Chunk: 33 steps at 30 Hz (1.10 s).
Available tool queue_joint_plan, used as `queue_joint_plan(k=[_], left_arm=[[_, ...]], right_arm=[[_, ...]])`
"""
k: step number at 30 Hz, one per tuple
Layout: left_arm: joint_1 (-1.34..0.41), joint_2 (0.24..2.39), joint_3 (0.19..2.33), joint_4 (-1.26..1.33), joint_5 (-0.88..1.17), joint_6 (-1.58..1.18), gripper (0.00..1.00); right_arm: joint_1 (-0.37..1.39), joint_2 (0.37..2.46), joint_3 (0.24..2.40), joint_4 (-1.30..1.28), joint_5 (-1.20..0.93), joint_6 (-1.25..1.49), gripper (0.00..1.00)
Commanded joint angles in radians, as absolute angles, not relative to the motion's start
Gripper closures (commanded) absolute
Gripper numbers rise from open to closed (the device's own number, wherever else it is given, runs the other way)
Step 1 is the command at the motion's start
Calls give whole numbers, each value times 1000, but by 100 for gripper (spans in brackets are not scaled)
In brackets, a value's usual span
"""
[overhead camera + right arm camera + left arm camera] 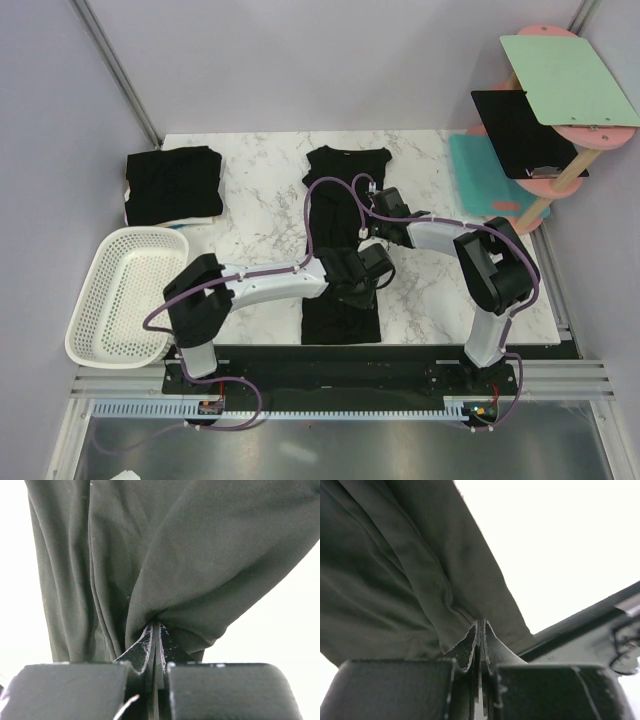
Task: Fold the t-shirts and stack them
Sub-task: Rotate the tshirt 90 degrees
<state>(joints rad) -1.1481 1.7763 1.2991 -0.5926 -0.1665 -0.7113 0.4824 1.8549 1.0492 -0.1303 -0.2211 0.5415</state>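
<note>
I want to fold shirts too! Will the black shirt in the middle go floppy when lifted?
Probably floppy: the shirt bunches into soft folds where the left gripper and right gripper pinch it. Likely light too, since small pinches seem enough.

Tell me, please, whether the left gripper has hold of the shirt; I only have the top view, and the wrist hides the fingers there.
Observer: Yes. In the left wrist view the left gripper is shut on a pinch of the shirt.
Operator: Thank you. And the right one?
Observer: The right wrist view shows the right gripper shut on the shirt too.
Operator: Is the cloth smooth at that grip?
Observer: No. Creases fan out from the pinch across the cloth.
</note>
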Motion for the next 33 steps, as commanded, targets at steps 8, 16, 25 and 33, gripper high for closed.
queue_joint_plan(k=[8,16,25,33], left_arm=[[-1155,1799,1218,-586,-162,-795,98],[-1152,1718,1126,-615,-206,-837,98],[-1152,1493,996,-647,-288,-899,98],[-1147,1430,939,-693,-333,-911,98]], right_arm=[[485,1937,1019,-210,-166,522,100],[483,1947,1014,-213,-167,520,100],[483,1917,1011,-221,-152,512,100],[482,1761,986,-244,-160,500,100]])
